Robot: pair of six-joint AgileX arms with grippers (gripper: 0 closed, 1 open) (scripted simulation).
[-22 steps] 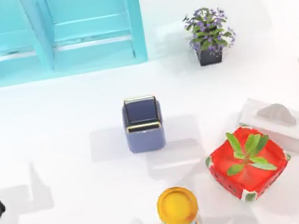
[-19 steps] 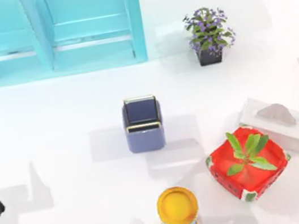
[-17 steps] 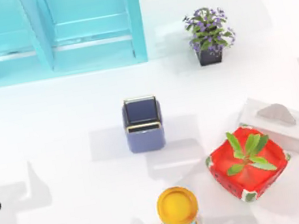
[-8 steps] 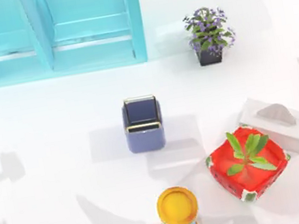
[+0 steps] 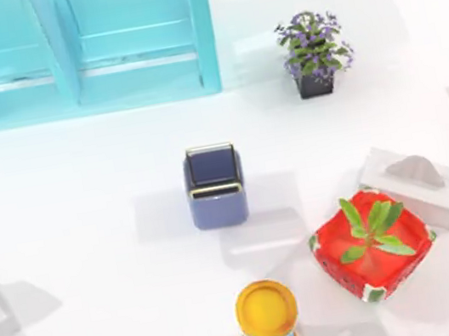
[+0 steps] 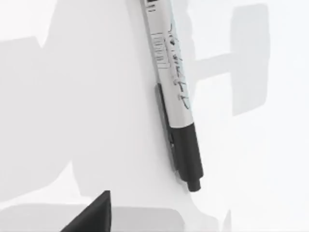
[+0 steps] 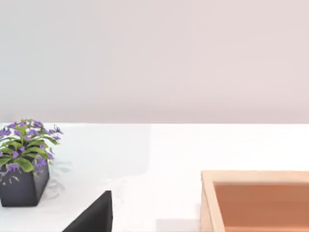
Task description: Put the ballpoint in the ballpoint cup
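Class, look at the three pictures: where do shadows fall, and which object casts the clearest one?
Top view: the ballpoint cup throws soft grey shadows to both sides on the white table; broad arm-like shadows lie at the lower left. Left wrist view: the ballpoint lies on the table beside a crisp grey shadow. Right wrist view: faint shade beside the purple-flowered plant.

The ballpoint [image 6: 175,101] lies flat on the white table [image 6: 72,96], untouched

We see a periwinkle cup [image 5: 215,188] with gold rim, a silver-and-black pen [image 6: 174,96] with dark lettering, a yellow-topped blue cylinder [image 5: 268,323], a red green-spotted pot [image 5: 373,244], purple flowers [image 5: 312,43], a turquoise cabinet [image 5: 71,51], and a white tabletop [image 5: 88,225].
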